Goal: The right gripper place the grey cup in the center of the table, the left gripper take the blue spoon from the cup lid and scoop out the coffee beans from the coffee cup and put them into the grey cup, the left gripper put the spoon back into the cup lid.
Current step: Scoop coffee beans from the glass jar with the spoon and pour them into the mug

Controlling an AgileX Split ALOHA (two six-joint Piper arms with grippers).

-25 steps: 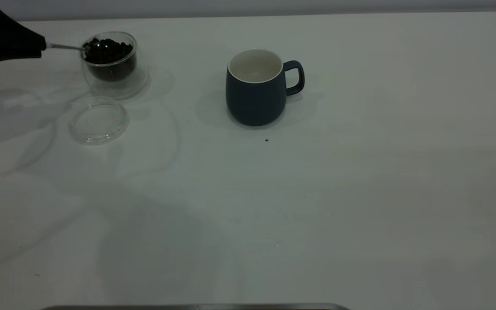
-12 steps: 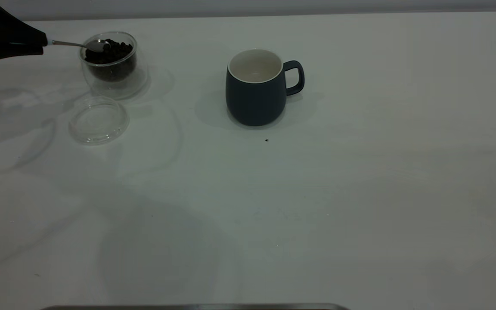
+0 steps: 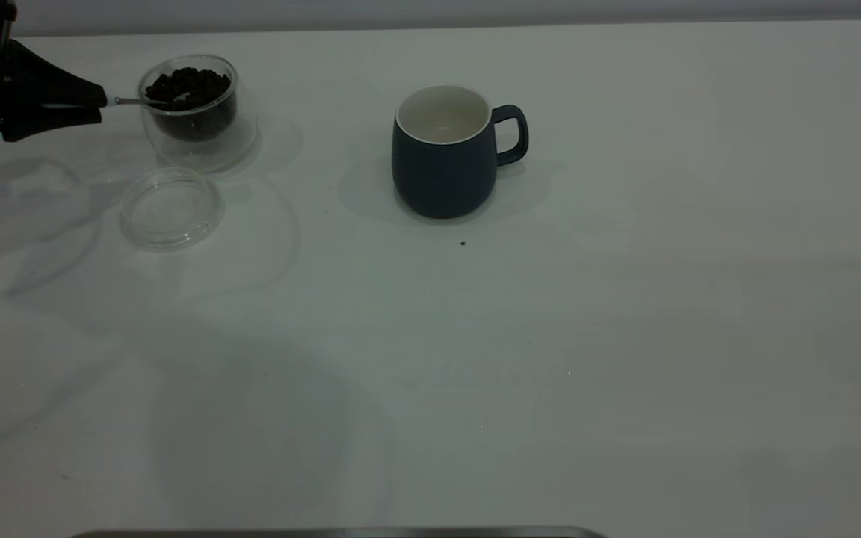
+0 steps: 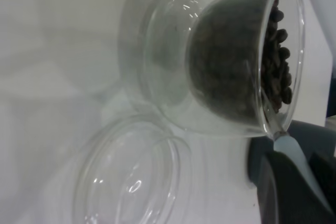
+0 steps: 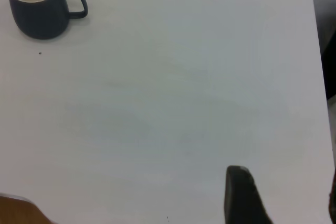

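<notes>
Scooping stage, judged from the layout; left gripper (image 3: pixel 98 101) at the far left of the table (image 3: pixel 550 359), fingers clamped together on the blue spoon (image 3: pixel 143 100), holding it by the handle end so only the steel neck and bowl show past the tips in the exterior view; pale blue handle visible between the fingers in the left wrist view (image 4: pixel 289 148); spoon reaches over the rim of the coffee cup (image 3: pixel 193 112), bowl down among the coffee beans (image 3: pixel 191 84), which fill the glass nearly to the rim; whether beans sit on the spoon yet, cannot tell. Cup lid (image 3: pixel 171 207) lies flat just in front of the coffee cup, nothing on it, so the spoon pick-up counts as done. Grey cup (image 3: pixel 444 153) stands upright near the table centre, well apart from the glass, handle toward the right, white inside looks bare; placing step done, no transfer of beans visible yet. One dark speck on the table just in front of the mug, too small to name. Right gripper (image 5: pixel 283 203) far off over the right side, idle; one dark finger shows in its wrist view and a gap beside it, fingers seem apart, holding nothing. Left to do: lift a load, carry it to the mug, tip it in, return the spoon to the lid.
</notes>
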